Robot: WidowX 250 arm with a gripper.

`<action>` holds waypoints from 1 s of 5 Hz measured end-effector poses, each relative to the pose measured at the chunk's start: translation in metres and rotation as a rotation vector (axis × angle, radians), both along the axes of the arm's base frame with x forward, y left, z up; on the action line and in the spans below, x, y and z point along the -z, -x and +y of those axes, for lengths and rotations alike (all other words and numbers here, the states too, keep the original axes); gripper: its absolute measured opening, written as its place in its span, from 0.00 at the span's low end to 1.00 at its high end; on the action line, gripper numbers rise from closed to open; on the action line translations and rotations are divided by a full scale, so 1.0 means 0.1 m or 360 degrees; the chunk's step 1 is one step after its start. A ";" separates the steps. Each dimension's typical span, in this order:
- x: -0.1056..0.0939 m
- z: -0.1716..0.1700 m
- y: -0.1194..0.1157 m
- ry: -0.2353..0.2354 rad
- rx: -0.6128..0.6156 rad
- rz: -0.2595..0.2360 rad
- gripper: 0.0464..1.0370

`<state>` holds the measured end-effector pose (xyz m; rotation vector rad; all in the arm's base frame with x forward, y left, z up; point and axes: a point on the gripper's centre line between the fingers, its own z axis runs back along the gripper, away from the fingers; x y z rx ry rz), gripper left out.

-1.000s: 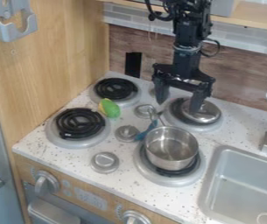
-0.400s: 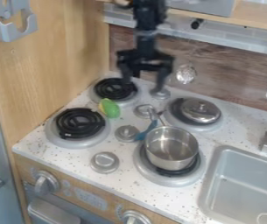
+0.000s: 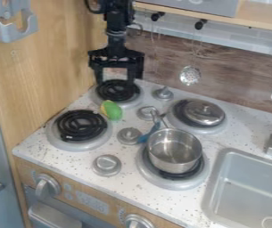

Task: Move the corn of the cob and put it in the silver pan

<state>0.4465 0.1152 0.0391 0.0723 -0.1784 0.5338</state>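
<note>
My gripper (image 3: 114, 82) hangs open over the back left burner, nothing between its fingers. The corn (image 3: 111, 110), yellow at one side with a green husk, lies on the stovetop between the two left burners, below and in front of the gripper. At the front right burner stands the silver pan (image 3: 174, 150), with its handle pointing back and a blue part beside the handle. No food is visible in the pan.
A silver lid (image 3: 204, 112) sits on the back right burner. Knobs (image 3: 107, 165) stand between the burners. The sink (image 3: 251, 187) is at the right, a wooden wall (image 3: 48, 67) at the left. A strainer (image 3: 190, 75) hangs behind.
The gripper has moved left, from over the back right burner to over the back left burner. The corn and the pan have stayed in place.
</note>
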 end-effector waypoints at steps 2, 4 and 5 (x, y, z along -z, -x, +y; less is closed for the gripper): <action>0.39 0.12 -0.04 -0.0037 -0.0115 0.0061 0.96; 0.69 0.15 -0.12 -0.0031 -0.0267 0.0083 0.96; 0.74 0.13 -0.18 -0.0036 -0.0352 0.0060 0.96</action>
